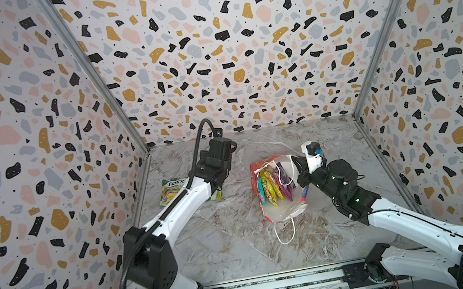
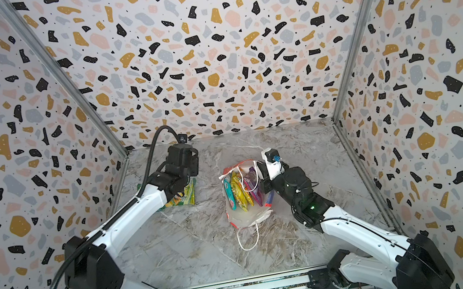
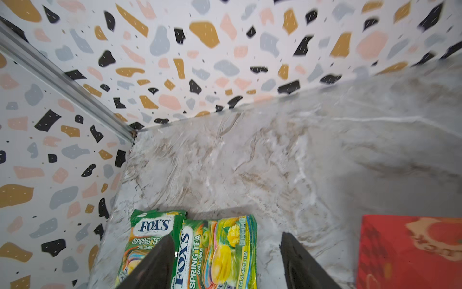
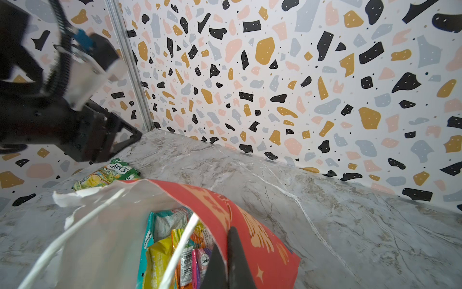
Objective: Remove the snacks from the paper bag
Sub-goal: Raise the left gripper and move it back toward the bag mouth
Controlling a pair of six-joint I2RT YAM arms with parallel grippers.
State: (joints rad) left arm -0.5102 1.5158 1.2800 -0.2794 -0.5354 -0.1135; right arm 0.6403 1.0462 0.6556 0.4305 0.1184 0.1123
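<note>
Setting: a grey marble-patterned tabletop (image 1: 240,245) is walled in by speckled terrazzo-print panels, and two white-and-black robot arms are reached in over it.
Bag: a small red paper gift bag with a white lining (image 1: 282,211) is seen near the middle of the table, its mouth open toward the overhead camera. A white cord handle (image 4: 180,247) is draped across the mouth. The rim looks torn on one side.
Snacks inside: at least five flat glossy packets (image 1: 271,191) are stood on edge in the bag: teal, yellow, orange, pink and purple.
Snacks out: two green-and-yellow foil packets (image 3: 220,250) are laid flat and overlapping on the table near the left wall, well apart from the bag.
Left gripper (image 3: 226,237): its jaws are spread apart well above the two packets, and nothing is held.
Right gripper (image 4: 225,245): its jaws are pressed together on the bag's red wall at the rim, with one finger inside and one outside.
Handling: the packets are judged light, crinkly and slippery, so a pinch on an upstanding sealed top edge is advised. The bag is judged thin, easily torn and easily tipped, and best steadied at the rim.
Writing: "FOX'S", "SPRING TEA" and "OVAL CANDY" can be read on both laid-out packets, with "& APPLE TEA" along one edge. The bag's yellow markings cannot be read.
</note>
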